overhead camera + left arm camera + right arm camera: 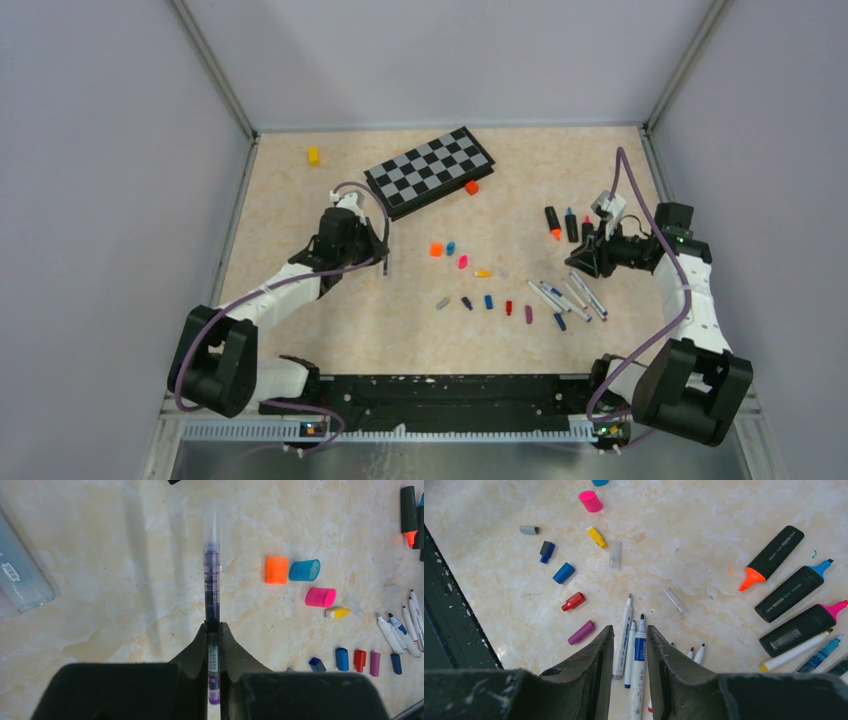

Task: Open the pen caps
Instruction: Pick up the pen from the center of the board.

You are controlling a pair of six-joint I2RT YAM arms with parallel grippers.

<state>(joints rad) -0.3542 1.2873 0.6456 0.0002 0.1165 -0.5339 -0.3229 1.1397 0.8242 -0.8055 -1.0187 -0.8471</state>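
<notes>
**Left tool (213, 630) shut tight on a purple pen; right tool part open over the white pens**

The purple pen (212, 587) is clamped by its lower barrel between the left tool's fingers and is held above the tabletop (400, 335); a clear cap (212, 522) is seated on its far end. The right tool (630, 635) is held with its jaws part open and nothing is gripped; white pens (625, 625) are seen lying on the tabletop in and around its gap. Loose pen caps (463, 262) are scattered mid-tabletop between the two tools, in orange, blue, pink, yellow, red and purple. Three black highlighters (776, 552) are laid side by side near the right tool, tips bared. A chessboard (428, 170) is set at the far side.
</notes>
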